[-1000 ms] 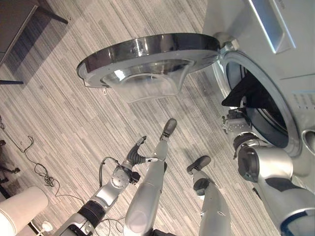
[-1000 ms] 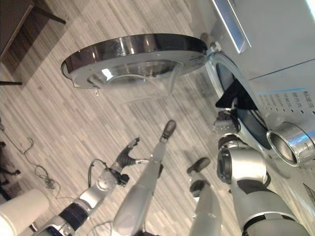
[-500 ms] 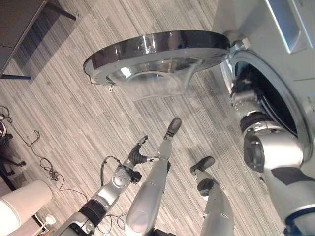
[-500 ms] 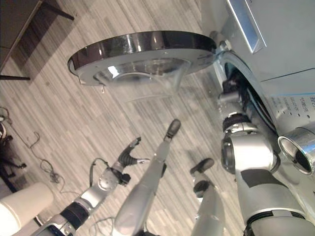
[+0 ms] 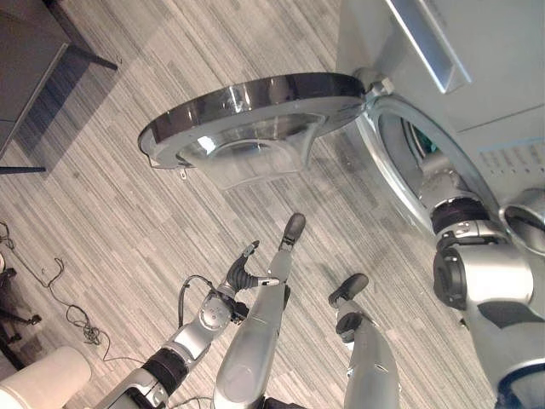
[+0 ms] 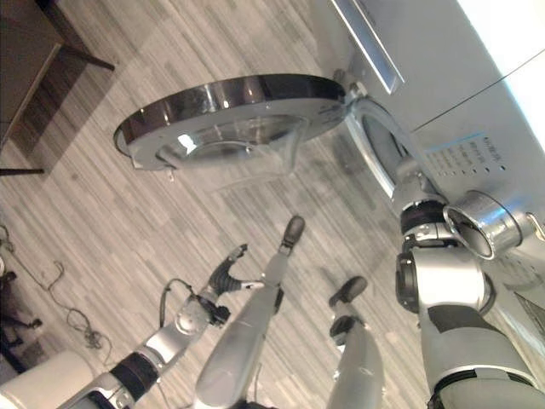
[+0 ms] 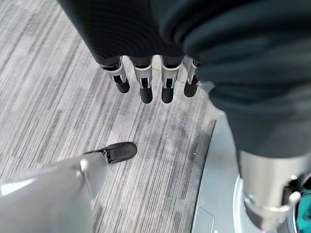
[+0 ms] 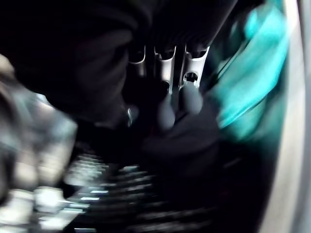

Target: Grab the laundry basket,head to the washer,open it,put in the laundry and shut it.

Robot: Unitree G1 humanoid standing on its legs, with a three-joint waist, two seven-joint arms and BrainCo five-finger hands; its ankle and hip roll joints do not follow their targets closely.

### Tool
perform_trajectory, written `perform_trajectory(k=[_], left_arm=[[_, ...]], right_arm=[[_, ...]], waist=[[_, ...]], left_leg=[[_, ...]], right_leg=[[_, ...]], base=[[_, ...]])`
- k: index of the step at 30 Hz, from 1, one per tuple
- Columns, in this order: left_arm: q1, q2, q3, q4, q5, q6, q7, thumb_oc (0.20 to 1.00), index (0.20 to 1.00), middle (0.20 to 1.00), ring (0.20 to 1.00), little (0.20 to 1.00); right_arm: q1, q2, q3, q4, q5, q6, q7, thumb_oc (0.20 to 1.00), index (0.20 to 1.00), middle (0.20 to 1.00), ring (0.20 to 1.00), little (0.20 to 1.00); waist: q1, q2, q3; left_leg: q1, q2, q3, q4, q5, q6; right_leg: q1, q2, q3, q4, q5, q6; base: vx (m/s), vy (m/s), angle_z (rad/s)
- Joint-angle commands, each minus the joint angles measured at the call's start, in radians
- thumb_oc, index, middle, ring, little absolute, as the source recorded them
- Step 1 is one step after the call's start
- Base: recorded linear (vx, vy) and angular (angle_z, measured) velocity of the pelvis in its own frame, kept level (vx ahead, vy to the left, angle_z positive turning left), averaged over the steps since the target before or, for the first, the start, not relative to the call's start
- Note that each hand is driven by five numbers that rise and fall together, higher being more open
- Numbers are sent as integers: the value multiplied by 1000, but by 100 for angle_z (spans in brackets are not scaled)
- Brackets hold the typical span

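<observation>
One second ago a dark garment hung out of the washer's point(image 5: 477, 51) round opening by the right wrist; now the right arm reaches deeper past the rim and no cloth shows outside the drum. In the right wrist view the right hand point(image 8: 170, 73) sits inside the drum with its fingers point(image 8: 187, 99) against dark laundry point(image 8: 184, 141), teal cloth point(image 8: 252, 77) beside it; whether they grip it I cannot tell. The washer door point(image 5: 255, 115) stands swung wide open over the grey striped floor point(image 5: 128, 213). The left hand point(image 5: 243, 271) hangs well away from the washer, fingers loosely extended, empty. A dark table point(image 5: 25, 60) stands far from the washer.
</observation>
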Motion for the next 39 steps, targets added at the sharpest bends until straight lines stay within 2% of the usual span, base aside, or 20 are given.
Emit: perform_trajectory(k=[1, 2, 5, 6, 9, 13, 14, 15, 17, 18, 20, 21, 25, 28, 29, 31, 33, 35, 39], left_arm=[[39, -24, -9, 38, -34, -29, -7, 1000, 1000, 1000, 1000, 1000], [41, -22, -8, 38, -34, -29, -8, 1000, 1000, 1000, 1000, 1000], [55, -38, 10, 57, -31, -29, -2, 1000, 1000, 1000, 1000, 1000], [56, -38, 9, 57, -31, -30, -2, 1000, 1000, 1000, 1000, 1000], [65, -66, 48, 87, 0, -29, -4, 1000, 1000, 1000, 1000, 1000], [79, -78, 72, 95, 19, -23, -6, 1000, 1000, 1000, 1000, 1000], [91, -86, 97, 103, 20, -19, -9, 1000, 1000, 1000, 1000, 1000], [102, -85, 126, 124, 36, -19, -12, 1000, 1000, 1000, 1000, 1000], [112, -83, 141, 145, 62, -11, -24, 1000, 1000, 1000, 1000, 1000], [130, -66, 147, 153, 99, -7, -40, 1000, 1000, 1000, 1000, 1000], [144, -52, 147, 163, 118, -5, -57, 1000, 1000, 1000, 1000, 1000], [148, -47, 150, 173, 127, -5, -56, 1000, 1000, 1000, 1000, 1000], [169, -38, 178, 250, 152, -7, -60, 1000, 1000, 1000, 1000, 1000], [193, -57, 201, 371, 190, -6, -63, 1000, 1000, 1000, 1000, 1000], [193, -57, 202, 372, 190, -7, -63, 1000, 1000, 1000, 1000, 1000], [195, -85, 212, 503, 223, 3, -58, 1000, 1000, 1000, 1000, 1000], [191, -95, 216, 532, 226, 4, -55, 1000, 1000, 1000, 1000, 1000], [177, -142, 234, 650, 234, 21, -40, 1000, 1000, 1000, 1000, 1000], [170, -186, 261, 704, 216, 23, -35, 1000, 1000, 1000, 1000, 1000]], right_arm=[[-29, -127, 44, -105, 45, 19, 115, 1000, 1000, 1000, 1000, 1000], [-25, -123, 44, -107, 45, 17, 115, 1000, 1000, 1000, 1000, 1000], [83, -21, 3, -186, 67, -26, 131, 1000, 1000, 1000, 1000, 1000], [85, -20, 3, -188, 66, -26, 130, 1000, 1000, 1000, 1000, 1000], [305, 110, 15, -376, 25, -68, 199, 1000, 1000, 1000, 1000, 1000], [471, 185, 33, -490, -29, -75, 220, 1000, 1000, 1000, 1000, 1000], [596, 206, 96, -569, -139, -53, 236, 1000, 1000, 1000, 1000, 1000], [725, 202, 174, -602, -298, 1, 254, 1000, 1000, 1000, 1000, 1000], [832, 193, 248, -598, -441, 49, 286, 1000, 1000, 1000, 1000, 1000], [954, 175, 311, -611, -570, 81, 327, 1000, 1000, 1000, 1000, 1000], [1030, 169, 312, -582, -617, 103, 354, 1000, 1000, 1000, 1000, 1000], [1056, 168, 307, -569, -628, 112, 364, 1000, 1000, 1000, 1000, 1000], [1128, 147, 319, -509, -719, 132, 392, 1000, 1000, 1000, 1000, 1000], [1156, 144, 367, -365, -892, 170, 403, 1000, 1000, 1000, 1000, 1000], [1155, 144, 367, -364, -893, 169, 403, 1000, 1000, 1000, 1000, 1000], [1126, 168, 374, -251, -952, 207, 393, 1000, 1000, 1000, 1000, 1000], [1118, 180, 364, -224, -943, 208, 393, 1000, 1000, 1000, 1000, 1000], [1079, 226, 326, -150, -878, 220, 390, 1000, 1000, 1000, 1000, 1000], [1074, 255, 340, -122, -894, 222, 394, 1000, 1000, 1000, 1000, 1000]], waist=[[-18, -9, -59], [-19, -11, -59], [-40, -17, -60], [-40, -18, -61], [-83, -37, -60], [-116, -58, -68], [-143, -75, -69], [-173, -97, -85], [-194, -119, -105], [-214, -142, -126], [-227, -152, -144], [-231, -152, -146], [-241, -154, -172], [-239, -140, -207], [-240, -140, -205], [-239, -129, -232], [-237, -123, -239], [-228, -117, -278], [-216, -106, -317]], left_leg=[[59, 1, 59, -70, -121, -45], [61, 1, 60, -70, -121, -45], [76, 0, 68, -72, -128, -42], [77, -1, 68, -72, -128, -42], [101, 2, 83, -74, -135, -41], [120, 6, 98, -75, -139, -39], [135, 15, 113, -74, -140, -36], [157, 27, 133, -74, -143, -31], [178, 36, 146, -76, -149, -26], [205, 45, 155, -78, -153, -23], [231, 48, 159, -78, -157, -22], [234, 50, 166, -78, -133, -16], [304, 54, 171, -78, -140, -16], [397, 57, 169, -78, -143, -17], [399, 57, 169, -78, -143, -17], [465, 65, 172, -78, -139, -20], [487, 67, 170, -78, -140, -19], [540, 75, 168, -78, -135, -26], [595, 85, 157, -78, -128, -43]], right_leg=[[156, 92, 69, -183, -33, 3], [159, 92, 69, -187, -31, 3], [191, 99, 76, -230, -11, 4], [192, 99, 76, -231, -11, 4], [231, 104, 84, -277, 14, 6], [256, 106, 92, -303, 38, 12], [266, 105, 105, -317, 60, 17], [282, 105, 120, -338, 86, 24], [306, 108, 133, -366, 111, 33], [331, 109, 141, -386, 128, 39], [354, 109, 144, -395, 135, 42], [354, 107, 135, -395, 155, 40], [398, 106, 136, -391, 159, 40], [467, 104, 128, -378, 151, 34], [469, 104, 128, -378, 151, 34], [519, 105, 125, -369, 147, 29], [537, 105, 127, -369, 144, 27], [593, 110, 128, -379, 143, 23], [672, 123, 123, -409, 130, 9]], base=[[5, 34, -18], [5, 11, -20], [1, 9, -22], [3, 10, -16], [2, 29, -12], [-9, 41, -14], [-29, 136, -36], [-23, 124, -38], [17, 22, -42], [37, -35, -45], [-11, -21, -22], [-57, 10, -6], [-11, -15, -10], [7, -78, 1], [-24, -67, 10], [-42, -103, 6], [-24, -94, -5], [-58, -145, -2], [-59, -118, 2]])
